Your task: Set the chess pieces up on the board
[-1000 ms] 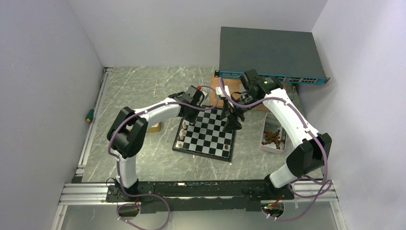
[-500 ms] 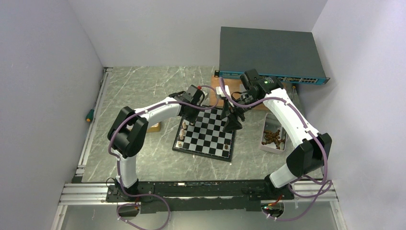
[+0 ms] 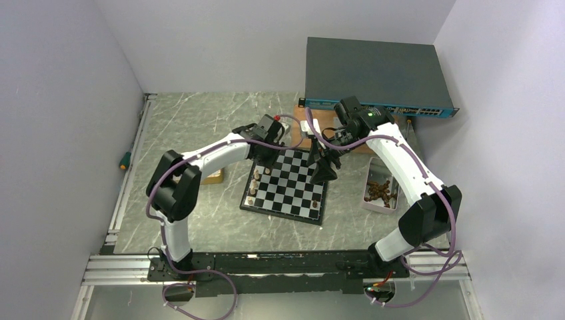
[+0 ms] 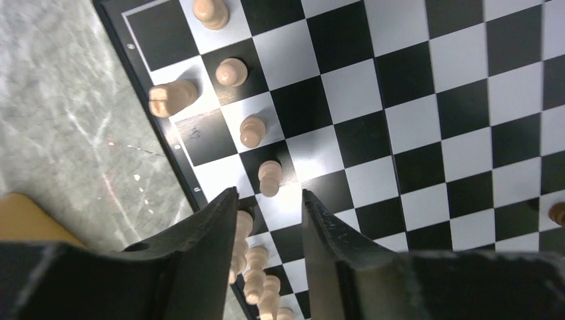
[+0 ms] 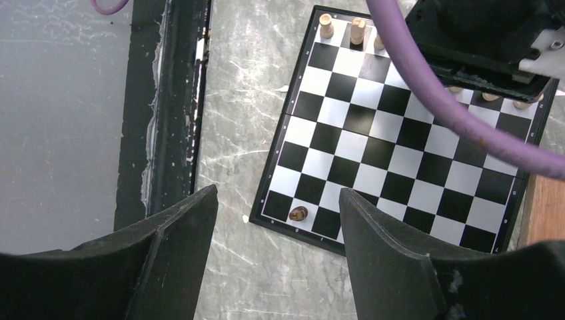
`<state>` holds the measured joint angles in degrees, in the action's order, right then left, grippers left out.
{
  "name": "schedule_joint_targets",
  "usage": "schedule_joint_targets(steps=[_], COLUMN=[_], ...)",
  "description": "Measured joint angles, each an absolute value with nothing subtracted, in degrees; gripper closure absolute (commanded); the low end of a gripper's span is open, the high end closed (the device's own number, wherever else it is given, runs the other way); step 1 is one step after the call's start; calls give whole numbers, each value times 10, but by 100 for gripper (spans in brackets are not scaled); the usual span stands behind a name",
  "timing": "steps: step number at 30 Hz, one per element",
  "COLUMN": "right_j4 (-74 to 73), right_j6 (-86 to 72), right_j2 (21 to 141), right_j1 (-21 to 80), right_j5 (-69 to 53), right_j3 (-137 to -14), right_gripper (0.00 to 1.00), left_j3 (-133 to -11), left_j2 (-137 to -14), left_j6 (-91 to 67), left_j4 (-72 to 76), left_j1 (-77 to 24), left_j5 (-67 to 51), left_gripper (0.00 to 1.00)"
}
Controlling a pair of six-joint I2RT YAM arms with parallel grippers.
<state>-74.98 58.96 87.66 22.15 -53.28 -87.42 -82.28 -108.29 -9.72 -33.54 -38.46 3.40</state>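
Note:
The board (image 3: pixel 291 192) lies in the middle of the table. Several light tan chess pieces (image 3: pixel 254 186) stand along its left edge, and a single dark one (image 3: pixel 314 201) at its right front corner. My left gripper (image 3: pixel 266 159) is open and empty above the board's far left corner. In the left wrist view its jaws (image 4: pixel 268 195) stand apart just past a light pawn (image 4: pixel 269 177), with more light pieces (image 4: pixel 252 131) beyond. My right gripper (image 3: pixel 324 171) is open and empty high over the board's right side. Its wrist view (image 5: pixel 277 193) shows one dark piece (image 5: pixel 298 213) on the square next to a corner one.
A pale tray (image 3: pixel 380 192) of dark pieces sits right of the board. A brown wooden plank (image 5: pixel 545 207) lies behind the board. A dark network switch (image 3: pixel 373 70) stands at the back right. A small tan box (image 3: pixel 214 177) is left of the board. A green-handled tool (image 3: pixel 124 160) lies at the left rail.
My left gripper has opened and risen slightly. The right arm and the pieces have not moved.

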Motion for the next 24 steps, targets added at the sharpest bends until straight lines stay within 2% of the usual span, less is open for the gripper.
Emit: schedule_joint_targets(steps=[15,21,24], right_j4=[-750,-750,-750], right_j6=[590,590,590], right_j2=[877,877,877], right_j1=[218,218,218], right_j5=[-533,-533,-533], right_j3=[-874,-874,-874], right_gripper=[30,30,30], left_j3=[-756,-693,-654], left_j2=[-849,-789,-757], left_j6=[-102,-109,-120], left_j4=[-302,-284,-276], left_j1=[-342,-293,-251], left_j5=[32,30,23], left_gripper=[9,1,0])
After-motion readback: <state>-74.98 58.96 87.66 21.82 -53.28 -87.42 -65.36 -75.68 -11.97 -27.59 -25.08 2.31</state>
